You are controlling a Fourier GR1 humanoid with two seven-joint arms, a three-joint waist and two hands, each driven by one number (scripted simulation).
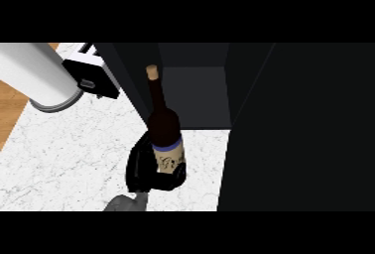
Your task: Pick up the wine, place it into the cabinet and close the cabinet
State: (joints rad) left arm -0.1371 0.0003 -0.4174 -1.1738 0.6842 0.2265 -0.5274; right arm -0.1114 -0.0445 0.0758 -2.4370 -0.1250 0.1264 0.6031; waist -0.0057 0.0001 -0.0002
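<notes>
The wine bottle [162, 126] is dark, with a cork top, a blue band and a cream label. It stands nearly upright above the counter, its neck rising in front of the open cabinet [194, 94]. My left hand [143, 171] is curled round the bottle's lower body from the left, with its grey forearm entering at the lower edge. At the upper left a large white cylinder stands close beside the cabinet's left edge.
A wide dark cabinet door [293, 139] fills the right side, standing open toward me. The white marble counter [66, 149] spreads below and to the left. A strip of wooden floor [13, 106] shows at the far left.
</notes>
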